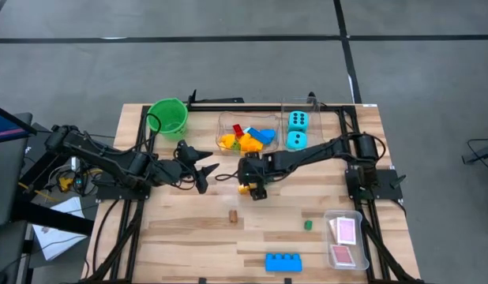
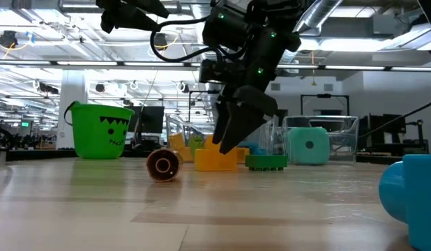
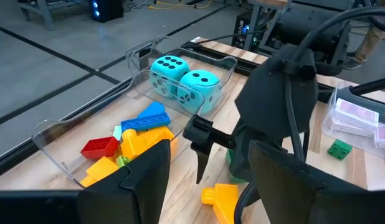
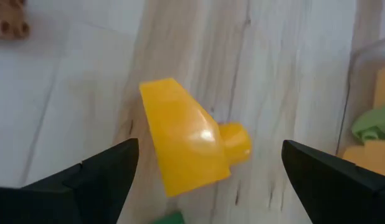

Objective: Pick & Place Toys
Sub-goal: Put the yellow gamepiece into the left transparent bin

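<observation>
A yellow block (image 4: 183, 146) with one round stud lies on the wooden table (image 1: 189, 237) near its middle. My right gripper (image 4: 211, 180) hangs open just above it and slants down, one finger on either side of the block without touching it. In the low view the fingers (image 2: 236, 129) end just over the block (image 2: 215, 160). My left gripper (image 1: 204, 175) hovers open and empty to the left of the block. More toys lie loose: a brown piece (image 1: 234, 214), a small green block (image 1: 308, 225) and a long blue block (image 1: 283, 262).
At the far side stand a green bucket (image 1: 169, 117), a clear tub (image 1: 225, 126) with several coloured blocks, and a clear tub (image 1: 313, 118) with two cyan dice. Another clear tub (image 1: 356, 237) with pink cards sits near the right front corner.
</observation>
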